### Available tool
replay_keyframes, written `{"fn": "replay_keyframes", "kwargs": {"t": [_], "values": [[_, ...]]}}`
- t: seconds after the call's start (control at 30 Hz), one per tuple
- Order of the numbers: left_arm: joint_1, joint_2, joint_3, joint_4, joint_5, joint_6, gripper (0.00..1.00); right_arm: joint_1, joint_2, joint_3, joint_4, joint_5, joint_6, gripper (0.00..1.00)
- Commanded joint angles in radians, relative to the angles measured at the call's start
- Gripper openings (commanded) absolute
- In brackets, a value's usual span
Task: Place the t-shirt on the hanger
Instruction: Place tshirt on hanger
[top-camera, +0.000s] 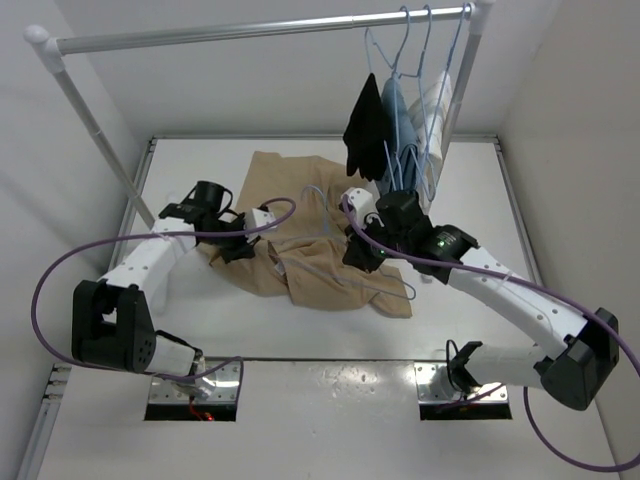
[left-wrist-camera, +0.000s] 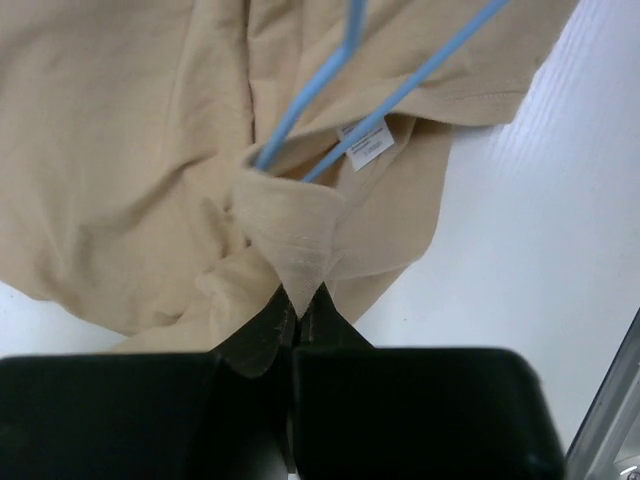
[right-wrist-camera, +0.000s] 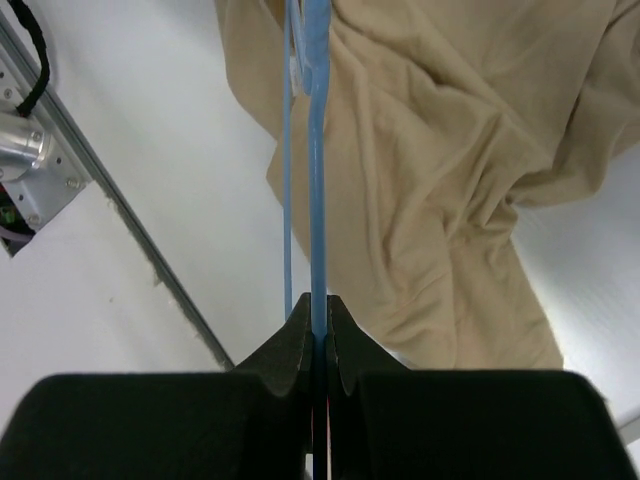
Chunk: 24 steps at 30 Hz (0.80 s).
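The tan t-shirt (top-camera: 300, 225) lies crumpled on the white table between my two arms. My left gripper (top-camera: 238, 250) is at its left edge; in the left wrist view the gripper (left-wrist-camera: 298, 292) is shut on a fold of the t-shirt (left-wrist-camera: 130, 150) at the collar. Two wires of the pale-blue hanger (left-wrist-camera: 400, 90) run into the neck opening beside the white label (left-wrist-camera: 368, 143). My right gripper (top-camera: 362, 255) is at the shirt's right side, shut on a wire of the hanger (right-wrist-camera: 316, 150), which runs up past the t-shirt (right-wrist-camera: 450, 180). Part of the hanger (top-camera: 316, 192) shows on the cloth.
A clothes rail (top-camera: 250, 30) spans the back, with a slanted pole (top-camera: 100, 140) on the left. Three hangers with a black garment (top-camera: 365, 125), a blue garment (top-camera: 393, 120) and a white garment (top-camera: 435, 115) hang at the right. White walls close in both sides.
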Motion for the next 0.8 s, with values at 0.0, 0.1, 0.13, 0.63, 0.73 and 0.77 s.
{"fn": "replay_keyframes", "kwargs": {"t": [0.0, 0.1, 0.13, 0.63, 0.73, 0.77], "values": [[-0.014, 0.009, 0.041, -0.043, 0.045, 0.068, 0.00, 0.001, -0.020, -0.006, 0.135, 0.001, -0.051, 0.00], [-0.014, 0.027, 0.099, -0.043, 0.045, 0.036, 0.01, 0.010, -0.020, -0.052, 0.180, -0.038, -0.069, 0.00], [-0.014, 0.028, 0.118, -0.043, 0.055, 0.036, 0.01, 0.010, -0.029, -0.061, 0.190, -0.038, -0.069, 0.00], [-0.065, 0.047, 0.325, -0.277, 0.164, 0.180, 0.00, 0.048, -0.208, -0.242, 0.377, 0.002, -0.089, 0.00], [-0.105, 0.058, 0.392, -0.277, 0.215, 0.075, 0.00, 0.057, -0.156, -0.223, 0.419, 0.002, -0.080, 0.00], [-0.123, 0.073, 0.412, -0.277, 0.224, 0.032, 0.00, 0.068, -0.144, -0.213, 0.419, 0.014, -0.090, 0.00]]}}
